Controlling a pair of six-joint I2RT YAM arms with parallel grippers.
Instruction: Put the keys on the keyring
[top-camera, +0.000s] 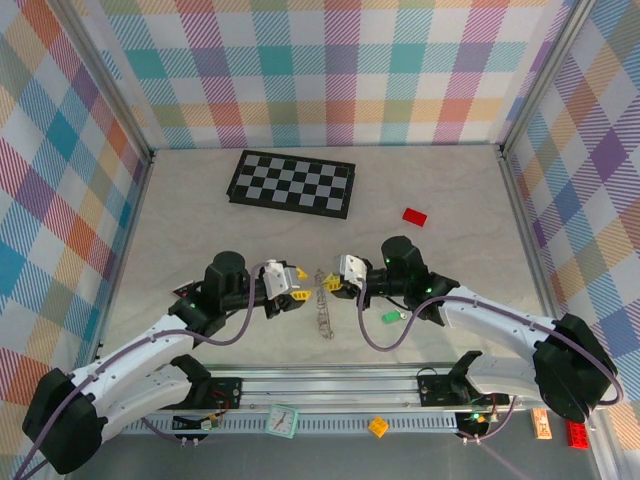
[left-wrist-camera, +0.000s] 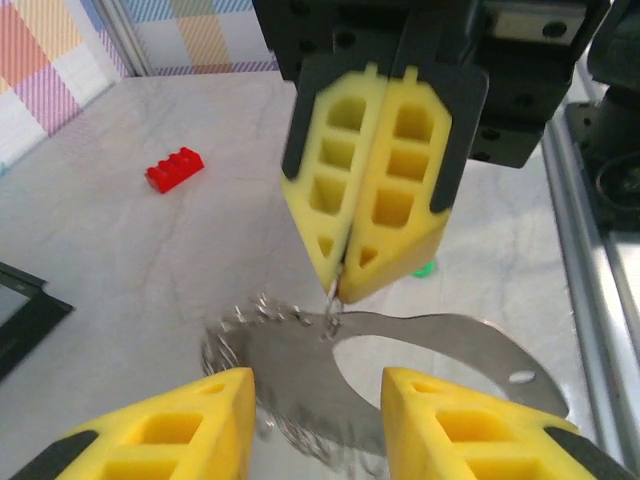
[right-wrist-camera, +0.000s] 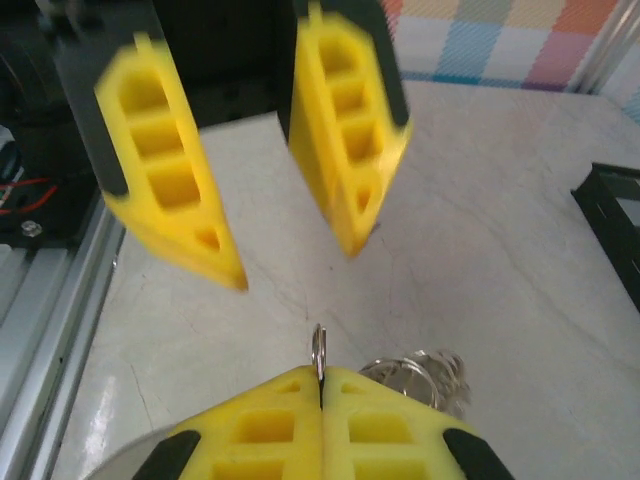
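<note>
The keyring (top-camera: 322, 300) is a thin grey wire loop hanging between my two grippers at the middle of the table. My right gripper (right-wrist-camera: 321, 372) is shut on a strand of the keyring (right-wrist-camera: 319, 345), and more coils sag to the right of its fingers. In the left wrist view the right gripper (left-wrist-camera: 338, 285) pinches the keyring (left-wrist-camera: 290, 360) from above. My left gripper (left-wrist-camera: 318, 400) is open, its yellow fingers apart on either side of the blurred grey metal without clamping it. A green key (top-camera: 390, 317) lies on the table below the right gripper (top-camera: 332, 286), and the green key (left-wrist-camera: 426, 268) shows behind the right fingers.
A black-and-white chequered board (top-camera: 290, 183) lies at the back. A red flat brick (top-camera: 414, 216) sits at the back right. The aluminium rail (top-camera: 320, 385) runs along the near edge with small items below it. Checked walls close in three sides.
</note>
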